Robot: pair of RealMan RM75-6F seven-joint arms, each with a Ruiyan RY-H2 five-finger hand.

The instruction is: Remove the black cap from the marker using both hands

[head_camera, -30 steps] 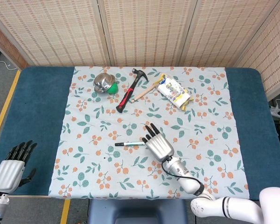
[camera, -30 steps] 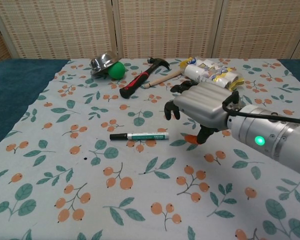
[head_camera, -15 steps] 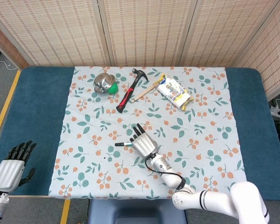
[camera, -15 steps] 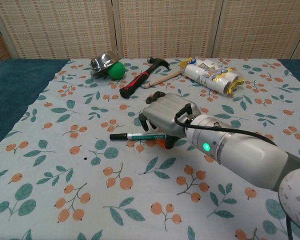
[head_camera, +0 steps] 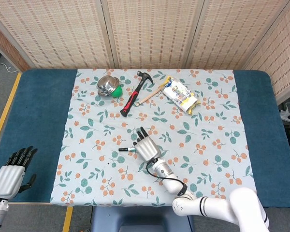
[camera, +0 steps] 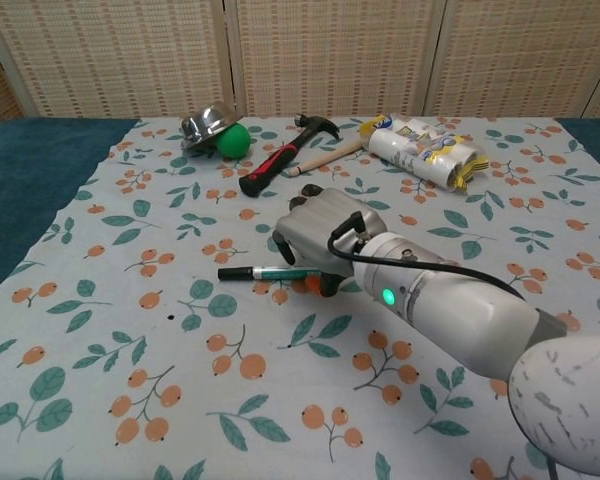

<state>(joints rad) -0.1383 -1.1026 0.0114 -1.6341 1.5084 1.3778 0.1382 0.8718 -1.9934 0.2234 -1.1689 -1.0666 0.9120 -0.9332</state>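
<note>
One marker (camera: 276,271) lies mid-cloth, black cap (camera: 235,272) pointing to 9 o'clock. The right hand (camera: 323,238) covers its other end, fingers half open over the barrel. The left hand (head_camera: 9,175) idles at 8 o'clock, fingers loose, holding nothing. One hammer (head_camera: 133,98), one steel bowl (head_camera: 106,84), one green ball (head_camera: 117,90), one snack packet (head_camera: 181,95) toward 12.

We're looking at a staged robot test area: woven screen panels (head_camera: 150,31) wall off a blue table (head_camera: 38,116) under a floral cloth (head_camera: 208,145), yellow floor tape (head_camera: 2,121) alongside.
</note>
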